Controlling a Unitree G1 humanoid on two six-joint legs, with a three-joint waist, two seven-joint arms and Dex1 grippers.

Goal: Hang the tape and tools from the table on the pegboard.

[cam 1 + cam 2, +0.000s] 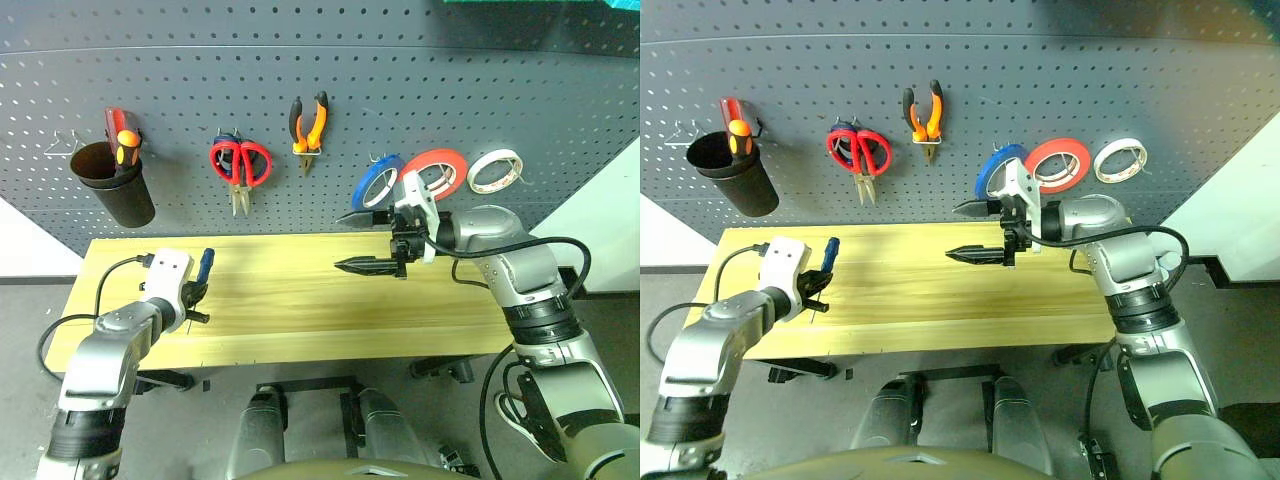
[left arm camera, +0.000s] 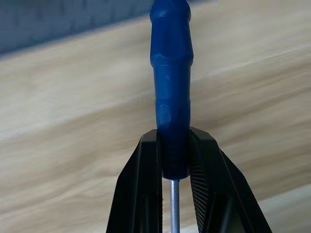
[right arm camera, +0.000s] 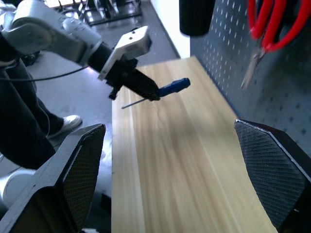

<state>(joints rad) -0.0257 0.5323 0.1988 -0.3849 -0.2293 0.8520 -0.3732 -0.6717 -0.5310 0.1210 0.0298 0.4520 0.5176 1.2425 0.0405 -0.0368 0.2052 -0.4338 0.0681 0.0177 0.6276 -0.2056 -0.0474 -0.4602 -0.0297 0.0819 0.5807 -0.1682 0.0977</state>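
While pliers [image 1: 309,124], scissors [image 1: 240,165] and tape [image 1: 436,172] are hung on the pegboard [image 1: 330,70], the screwdriver [image 1: 204,266] is clamped in the left gripper [image 1: 196,302] below it; the right gripper [image 1: 362,242] is spread empty.

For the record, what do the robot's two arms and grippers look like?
Both arms are silver-grey metal with black joint bands and loose black cables. Each wrist carries a white housing. The left gripper and right gripper have black pointed jaws with cross-hatched inner pads.

left pincer [image 1: 197,290] clamped, right pincer [image 1: 362,240] spread wide
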